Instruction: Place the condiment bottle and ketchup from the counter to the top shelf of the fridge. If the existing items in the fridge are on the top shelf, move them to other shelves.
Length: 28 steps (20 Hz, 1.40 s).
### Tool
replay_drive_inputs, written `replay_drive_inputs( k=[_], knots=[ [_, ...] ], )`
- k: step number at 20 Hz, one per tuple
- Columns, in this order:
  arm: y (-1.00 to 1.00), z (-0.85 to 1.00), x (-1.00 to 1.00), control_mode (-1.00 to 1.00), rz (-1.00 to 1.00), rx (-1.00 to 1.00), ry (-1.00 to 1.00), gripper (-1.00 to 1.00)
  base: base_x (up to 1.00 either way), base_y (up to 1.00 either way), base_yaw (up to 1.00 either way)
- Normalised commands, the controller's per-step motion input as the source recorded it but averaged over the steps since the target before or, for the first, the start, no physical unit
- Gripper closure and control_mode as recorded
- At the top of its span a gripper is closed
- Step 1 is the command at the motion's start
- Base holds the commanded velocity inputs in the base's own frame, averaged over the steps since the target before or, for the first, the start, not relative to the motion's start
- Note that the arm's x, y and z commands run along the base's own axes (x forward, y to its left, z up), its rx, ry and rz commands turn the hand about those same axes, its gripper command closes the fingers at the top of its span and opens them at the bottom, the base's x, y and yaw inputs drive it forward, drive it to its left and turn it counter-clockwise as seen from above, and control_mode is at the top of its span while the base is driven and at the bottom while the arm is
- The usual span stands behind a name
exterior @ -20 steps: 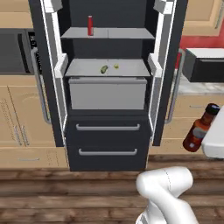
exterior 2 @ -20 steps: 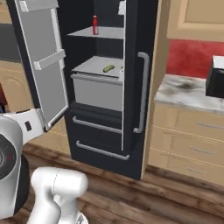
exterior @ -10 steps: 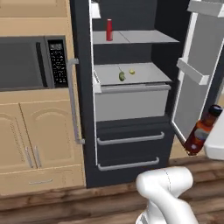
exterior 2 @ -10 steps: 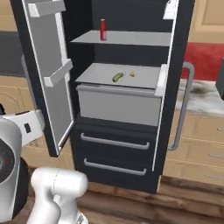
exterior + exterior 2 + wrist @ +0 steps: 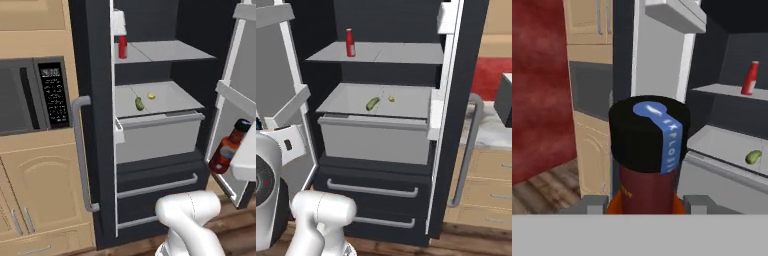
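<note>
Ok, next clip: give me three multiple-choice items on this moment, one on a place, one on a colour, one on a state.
1. Where does the ketchup stand?
A. top shelf
B. on the drawer lid
C. door bin

2. What colour is the cap of the condiment bottle?
A. white
B. black
C. green

3. What state is the gripper in?
A. open and free
B. shut on nothing
C. shut on the condiment bottle

Answers: 1 A, it stands upright on the uppermost panel. 2 B, the hand view shows a black cap. 3 C, the fingertips flank the bottle's body.
</note>
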Motion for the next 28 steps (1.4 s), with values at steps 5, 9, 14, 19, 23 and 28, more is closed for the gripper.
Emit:
replay_drive_inputs(
  k=[5, 9, 14, 19, 23, 28],
  knots=[
    [0.0, 0.0, 0.0, 1.0, 0.0, 0.0, 0.0, 1.0, 0.71, 0.0, -0.16],
    [0.0, 0.0, 0.0, 1.0, 0.0, 0.0, 0.0, 1.0, 0.79, 0.0, -0.14],
    [0.0, 0.0, 0.0, 1.0, 0.0, 0.0, 0.0, 1.0, 0.76, 0.0, -0.09],
    [0.0, 0.0, 0.0, 1.0, 0.0, 0.0, 0.0, 1.0, 0.67, 0.0, -0.04],
    [0.0, 0.04, 0.04, -1.0, -0.01, 0.0, 0.0, 1.0, 0.32, 0.0, -0.02],
    [-0.25, 0.61, 0.0, -1.0, -0.12, 0.0, -0.09, 1.0, 0.0, 0.0, 0.0]
  ],
)
